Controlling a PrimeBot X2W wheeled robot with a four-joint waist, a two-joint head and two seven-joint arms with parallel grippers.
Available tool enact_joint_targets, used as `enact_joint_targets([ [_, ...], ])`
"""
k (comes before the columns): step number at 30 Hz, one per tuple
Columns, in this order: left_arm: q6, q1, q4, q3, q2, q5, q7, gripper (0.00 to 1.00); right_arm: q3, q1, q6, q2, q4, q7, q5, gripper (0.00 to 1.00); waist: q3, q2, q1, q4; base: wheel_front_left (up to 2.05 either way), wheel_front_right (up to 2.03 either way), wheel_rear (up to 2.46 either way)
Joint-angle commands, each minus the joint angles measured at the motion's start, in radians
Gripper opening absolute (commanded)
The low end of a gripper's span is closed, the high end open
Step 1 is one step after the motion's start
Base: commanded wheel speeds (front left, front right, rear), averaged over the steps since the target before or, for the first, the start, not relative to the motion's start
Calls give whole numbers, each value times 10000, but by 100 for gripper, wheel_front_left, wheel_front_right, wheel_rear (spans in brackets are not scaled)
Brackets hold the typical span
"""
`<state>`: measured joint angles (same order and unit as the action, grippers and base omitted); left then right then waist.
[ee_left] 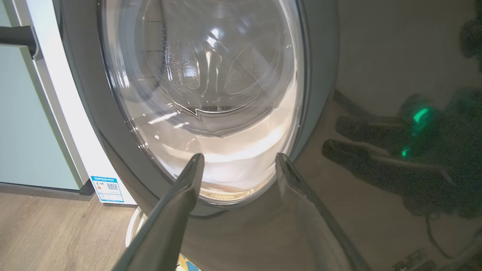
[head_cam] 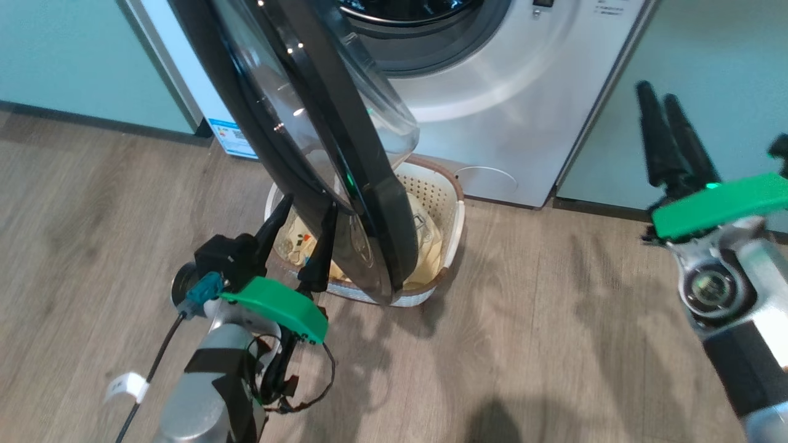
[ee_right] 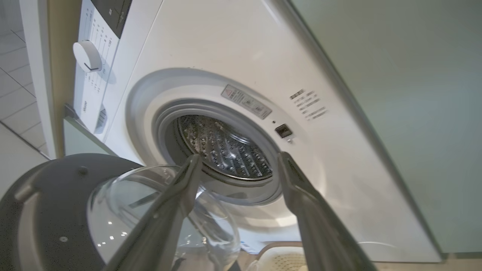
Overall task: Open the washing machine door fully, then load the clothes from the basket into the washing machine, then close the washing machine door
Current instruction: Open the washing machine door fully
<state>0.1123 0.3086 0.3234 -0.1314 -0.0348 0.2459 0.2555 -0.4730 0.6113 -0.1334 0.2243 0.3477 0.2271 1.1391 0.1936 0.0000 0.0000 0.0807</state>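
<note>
**Check:** Grippers first. Are you carrying anything?

**Op:** Nothing. My left gripper (head_cam: 309, 203) sits low in front of me, fingers spread wide and empty, pointing at the outer face of the door (head_cam: 345, 160). I cannot tell whether the tips touch it. My right gripper (head_cam: 656, 92) is raised off to the right, well apart from everything. In the right wrist view its fingers stand wide with nothing between them.

**Check:** Door status?

**Op:** Unlatched and swung out, edge-on to my head camera. I judge it partly open, not fully. Its lower rim hangs over the basket (head_cam: 434, 187).

**Check:** And the load?

**Op:** The clothes (head_cam: 425, 240) lie in the basket, which sits on the floor (head_cam: 492, 344) just in front of the washing machine (head_cam: 492, 92). The door hides part of them. None are lifted out.

**Check:** Drum?

**Op:** The drum (ee_right: 226, 150) is exposed. The part I can see is bare steel, with no garment in it.

**Check:** Tally?

**Op:** Step one is begun but not finished. The door needs to go wider, and I judge that would also uncover the basket. Loading is not started, and closing comes last.
</note>
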Motion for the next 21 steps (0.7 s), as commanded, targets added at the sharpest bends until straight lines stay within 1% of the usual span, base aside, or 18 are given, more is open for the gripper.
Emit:
enact_joint_targets([
  [1, 1, 52, -361, 378, -154, -102, 63, 100, 103, -129, 27, 143, -151, 205, -384, 100, -39, 0, 0, -77, 0, 0, 0],
  [4, -2, -20, -377, 479, -154, -142, 63, 100, 567, -350, 27, 430, 21, 328, -1543, 100, -72, 0, 0, -204, 0, 0, 0],
  [6, -8, -82, -415, 552, -154, -176, 63, 100, 1397, -573, 27, 484, -267, 338, -2723, 100, -83, 0, 0, -300, 0, 0, 0],
  [9, -13, -174, -460, 688, -155, -246, 63, 100, 2514, -1247, 27, 261, -937, 342, -4410, 100, -114, 0, 0, -438, 0, 0, 0],
  [11, -11, -240, -474, 779, -156, -276, 63, 100, 3060, -1810, 27, -50, -1307, 343, -5116, 100, -161, 0, 0, -522, 0, 0, 0],
  [12, -8, -276, -478, 821, -156, -288, 63, 100, 3242, -2085, 27, -79, -1491, 343, -5613, 100, -186, 0, 0, -556, 0, 0, 0],
  [15, 0, -387, -478, 940, -156, -313, 63, 100, 3632, -2950, 27, -350, -1875, 344, -6537, 100, -283, 0, 0, -644, 0, 0, 0],
  [16, 0, -387, -478, 940, -156, -313, 63, 100, 3632, -2950, 27, -350, -1875, 344, -6537, 100, -283, 0, 0, -644, 0, 0, 0],
  [21, 10, -616, -481, 1132, -156, -323, 63, 100, 4287, -4352, 27, -776, -2293, 345, -7859, 100, -481, 0, 0, -745, 0, 0, 0],
])
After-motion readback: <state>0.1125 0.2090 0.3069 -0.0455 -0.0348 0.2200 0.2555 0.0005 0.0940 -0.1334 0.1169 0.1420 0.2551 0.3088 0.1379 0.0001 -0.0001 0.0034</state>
